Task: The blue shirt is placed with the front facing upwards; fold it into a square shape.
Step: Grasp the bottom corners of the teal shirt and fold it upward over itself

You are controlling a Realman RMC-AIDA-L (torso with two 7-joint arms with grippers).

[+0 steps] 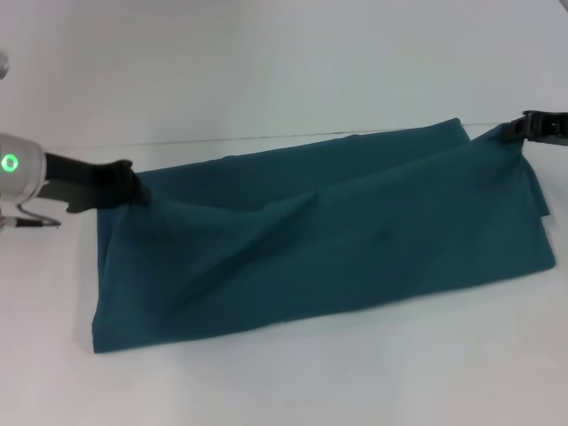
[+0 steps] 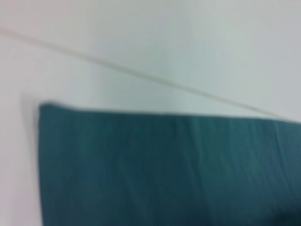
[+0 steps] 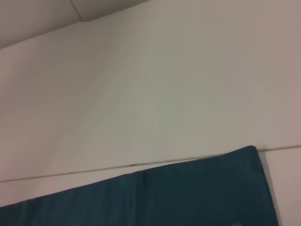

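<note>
The blue shirt (image 1: 337,231) lies as a long folded band of plain teal cloth across the white table (image 1: 311,382), with no print showing. My left gripper (image 1: 135,188) is at the band's far left corner, shut on the cloth. My right gripper (image 1: 522,133) holds the far right corner, and the cloth rises in ridges toward both grips. The left wrist view shows a corner and straight edge of the shirt (image 2: 164,169) and no fingers. In the right wrist view only another corner of the shirt (image 3: 188,197) appears.
A thin seam line (image 1: 222,139) runs across the table behind the shirt. The left arm's silver wrist with a green light (image 1: 11,162) sits at the left edge, with a thin wire (image 1: 31,222) below it. White tabletop surrounds the shirt.
</note>
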